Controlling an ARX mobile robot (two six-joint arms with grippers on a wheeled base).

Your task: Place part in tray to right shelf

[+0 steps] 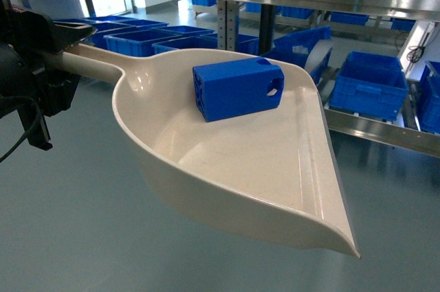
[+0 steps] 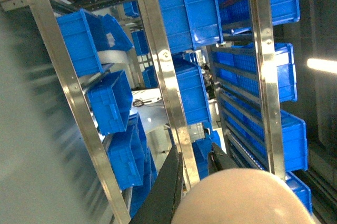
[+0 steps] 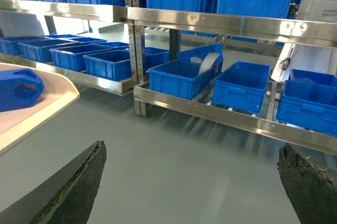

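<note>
one part (image 1: 238, 88), a small bright blue plastic block with round holes, sits loose inside the tray (image 1: 275, 189), a glossy cream scoop held out in the air in front of the right shelf (image 1: 375, 134). the part looks light and rigid, and nothing pins it down; on that smooth, sloping plastic it could probably slide toward the flat front lip if the tray tips forward or swings sharply. the tray itself seems stiff but long, so its load hangs well out from the grip, and the sensible place to hold it is the straight handle, which is where it is taken. the left gripper (image 1: 65, 41) is closed around the far end of that handle at the left edge of the head view, and the left wrist view shows its dark fingers (image 2: 167, 184) against the rounded cream handle end. so the part lies well apart from that pincer, out in the bowl of the tray, nearer the back wall than the lip. the right gripper (image 3: 192, 182) holds nothing: its two worn dark fingertips stand wide apart at the bottom corners of its own view, with bare grey floor between them. from there the part and the tray's rim show at the left edge, off to the side of the pincer and not between its jaws. the steel shelf with its blue crates (image 3: 239, 87) stands ahead, still some way off.
</note>
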